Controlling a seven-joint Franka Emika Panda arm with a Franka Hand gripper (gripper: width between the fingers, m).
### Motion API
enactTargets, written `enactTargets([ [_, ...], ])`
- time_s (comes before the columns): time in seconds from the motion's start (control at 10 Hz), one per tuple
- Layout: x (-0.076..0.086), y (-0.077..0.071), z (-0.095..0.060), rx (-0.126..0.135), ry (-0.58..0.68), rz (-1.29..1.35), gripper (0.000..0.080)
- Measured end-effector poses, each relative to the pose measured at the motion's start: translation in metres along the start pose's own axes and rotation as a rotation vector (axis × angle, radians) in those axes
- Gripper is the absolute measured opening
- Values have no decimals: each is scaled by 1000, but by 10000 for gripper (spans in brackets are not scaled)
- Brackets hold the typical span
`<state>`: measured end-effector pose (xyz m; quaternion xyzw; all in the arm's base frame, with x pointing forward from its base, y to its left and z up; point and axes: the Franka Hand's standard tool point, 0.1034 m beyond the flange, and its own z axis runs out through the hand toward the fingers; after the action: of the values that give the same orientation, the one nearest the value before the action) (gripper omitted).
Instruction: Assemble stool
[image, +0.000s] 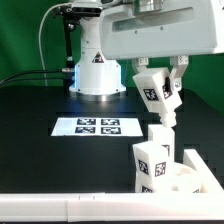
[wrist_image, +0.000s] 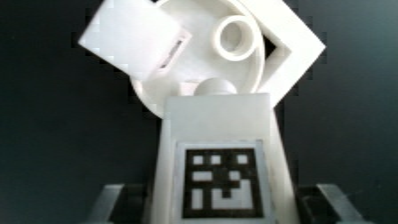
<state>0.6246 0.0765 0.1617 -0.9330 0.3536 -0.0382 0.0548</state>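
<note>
One leg clamped between gripper jaws, tilted, raised just above seat | seat against rail, lying flat, another leg attached | marker board well apart from seat

Chunky white plastic stool leg with square black-and-white tag, white round plastic seat with a second tagged white leg, flat white marker board printed with black tags, matte black counter.
</note>
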Motion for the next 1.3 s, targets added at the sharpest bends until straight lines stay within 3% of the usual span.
enactTargets([
  [0.1,2,-17,11,-1,2,-86,333],
  [0.2,-4,-15,24,-13,-11,-111,333],
  [0.6,-2,-14,22,-12,-7,-105,333],
  [0.7,-1,-20,29,-91,21,-271,333],
  [0.8,-2,-29,40,-133,42,-378,333],
  [0.9,-7,-30,48,-154,46,-426,333],
  [1.0,-6,-30,45,-140,41,-402,333],
  [1.3,-5,-29,47,-142,41,-401,333],
])
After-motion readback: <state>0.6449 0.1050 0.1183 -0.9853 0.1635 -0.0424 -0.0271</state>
